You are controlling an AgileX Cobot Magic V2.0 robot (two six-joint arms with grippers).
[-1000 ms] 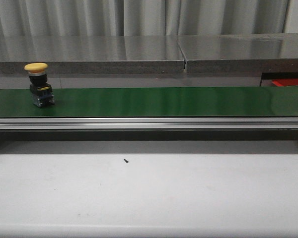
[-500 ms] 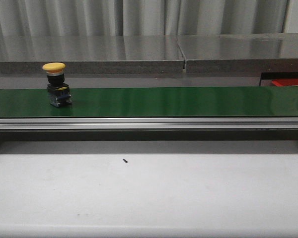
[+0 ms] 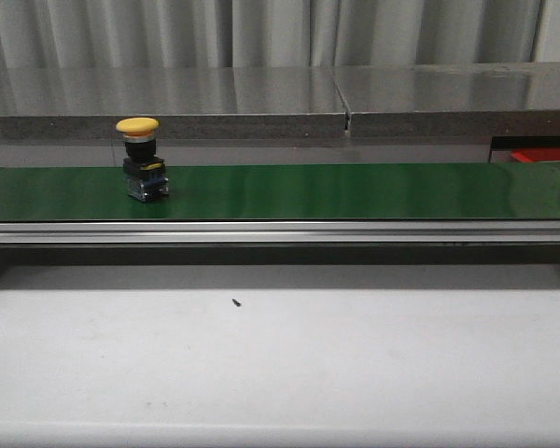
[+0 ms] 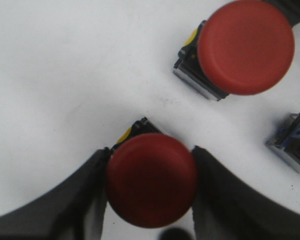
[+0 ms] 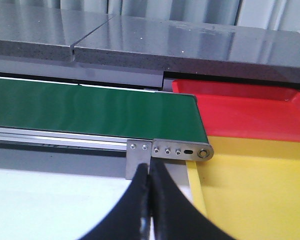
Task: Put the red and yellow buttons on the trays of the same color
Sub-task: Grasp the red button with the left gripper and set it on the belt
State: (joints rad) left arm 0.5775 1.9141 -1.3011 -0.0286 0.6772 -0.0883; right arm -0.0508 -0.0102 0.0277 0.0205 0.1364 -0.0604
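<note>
Yellow button (image 3: pixel 143 158) upright on belt (image 3: pixel 355 190), 9 o'clock side. Left gripper (image 4: pixel 149 182) clamps red button (image 4: pixel 151 179); right gripper (image 5: pixel 150 172) closed, empty.

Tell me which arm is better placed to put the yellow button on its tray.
Probably the right. Its gripper is empty, shut, and sits by the belt end beside the yellow tray. The left gripper already flanks a red button. The yellow button rides the belt.

The front camera looked straight across the green belt (image 3: pixel 355 191). The right wrist camera saw that belt's end up close. The left wrist camera looked down, very near.
</note>
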